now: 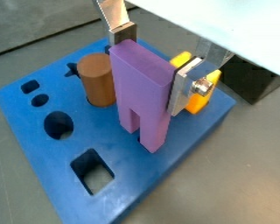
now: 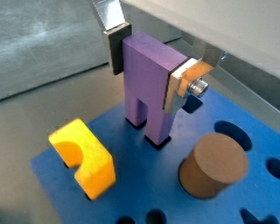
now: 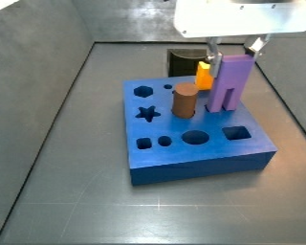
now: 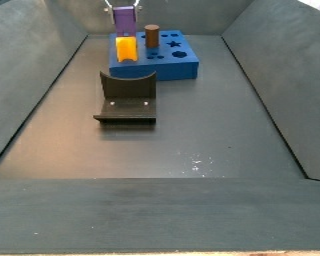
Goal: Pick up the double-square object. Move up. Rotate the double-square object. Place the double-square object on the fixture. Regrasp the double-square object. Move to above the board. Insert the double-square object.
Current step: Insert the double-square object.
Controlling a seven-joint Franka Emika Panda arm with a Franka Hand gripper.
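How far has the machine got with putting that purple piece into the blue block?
Nearly finished. The fixture stands empty, so pickup, turning and regrasp look done. In hand: the end effector, above the board, grips the upright double-square object, whose lower end reaches the board's top. Left: seating it fully (depth unclear) and letting go.
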